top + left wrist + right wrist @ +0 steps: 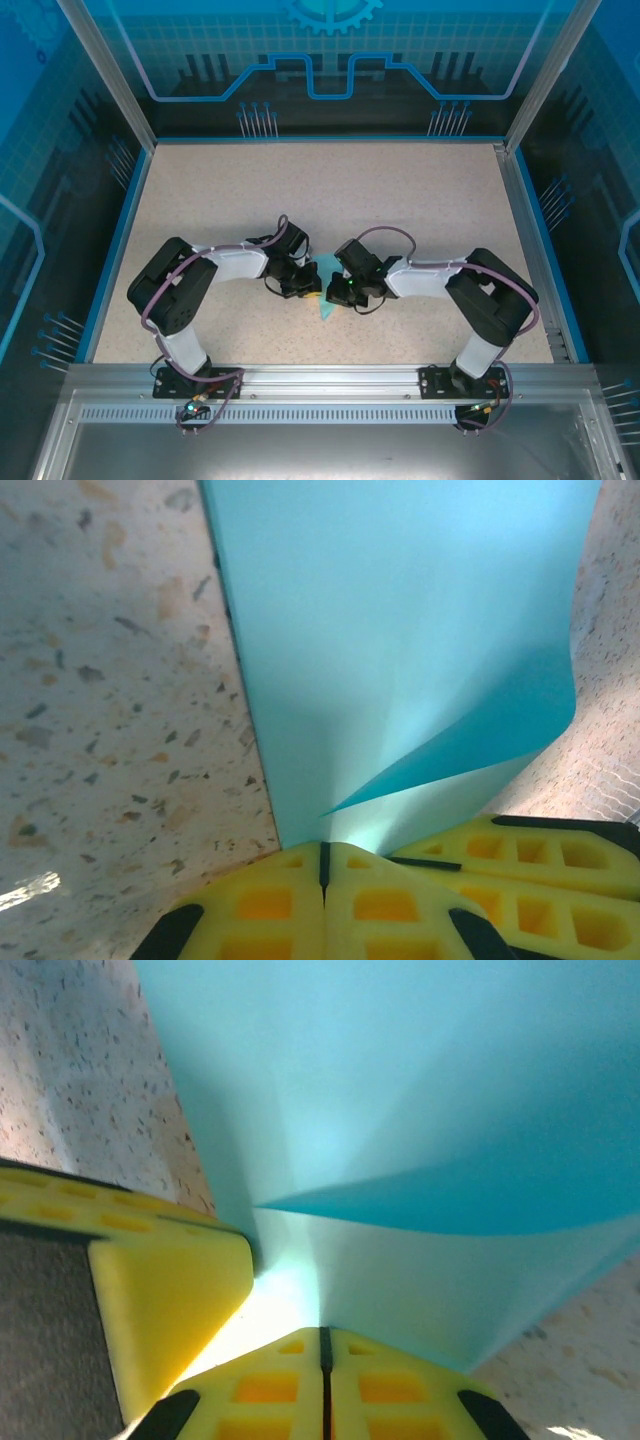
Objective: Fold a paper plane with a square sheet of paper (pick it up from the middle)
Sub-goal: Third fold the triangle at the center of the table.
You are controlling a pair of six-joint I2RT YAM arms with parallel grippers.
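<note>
**A:** so where's the cyan paper (326, 298) right now?

**B:** middle of the table (400, 200), stuck between the two arms. The left tool (322, 865) is clamped tight on one edge, and the right tool (322, 1345) is just opening beside it, coming from the opposite side. Their yellow tips sit just beside each other.

**A:** lying flat?

**B:** nah, one layer curls over the other.

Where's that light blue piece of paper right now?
Seen from above, the paper is near the middle of the table, between the left end effector and the right end effector, whose tips sit close together on it.
</note>
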